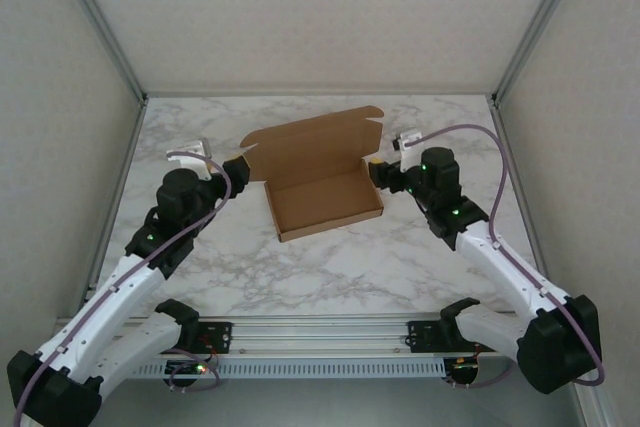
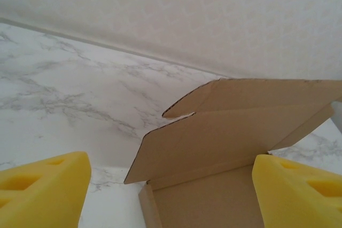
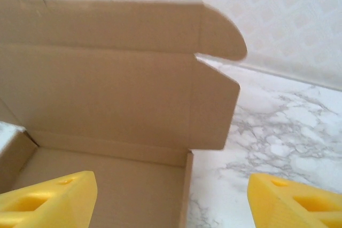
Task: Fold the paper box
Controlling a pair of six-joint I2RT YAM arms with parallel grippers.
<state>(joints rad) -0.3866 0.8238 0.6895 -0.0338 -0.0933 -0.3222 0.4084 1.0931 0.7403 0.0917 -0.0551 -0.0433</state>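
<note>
The white marble-patterned table is carrying the paper box, a brown cardboard mailer. The box is resting directly on the tabletop, near the middle and slightly toward the far edge. Its shallow tray is sitting flat on the surface and facing upward. Its lid is standing raised along the far side, with a rounded flap projecting at each end.

Table: white marble top with grey veins, softly and evenly lit | Behind table: back wall, pale, faint diamond texture | Beside table: left wall and right wall, same pale finish | From table's far corners: silver metal posts rising outward | Table's near edge: slotted metal rail
</note>
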